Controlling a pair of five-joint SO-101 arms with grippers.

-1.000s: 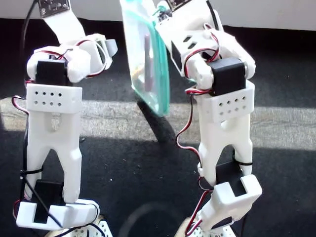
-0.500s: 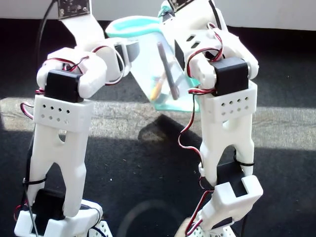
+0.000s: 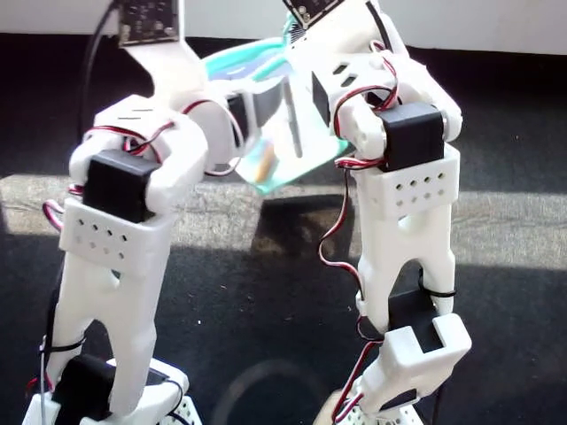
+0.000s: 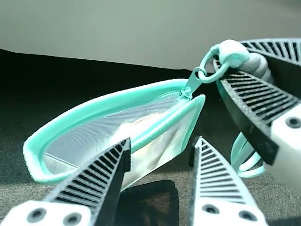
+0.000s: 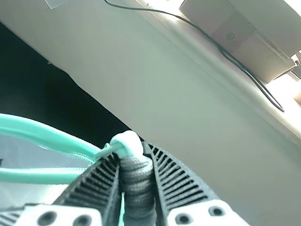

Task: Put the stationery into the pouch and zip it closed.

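Two pincers share the pouch (image 4: 94, 129), aloft over the counter (image 3: 221, 301): the right pincer (image 5: 133, 162) clamps its zip pull (image 4: 194, 84), the open left pincer (image 4: 162, 141) straddles its side wall, and the unzipped mouth apparently runs lengthwise between them.

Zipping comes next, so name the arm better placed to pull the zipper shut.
Right. Its gripper is shut on the zipper pull, while the left gripper is open, not gripping the pouch.
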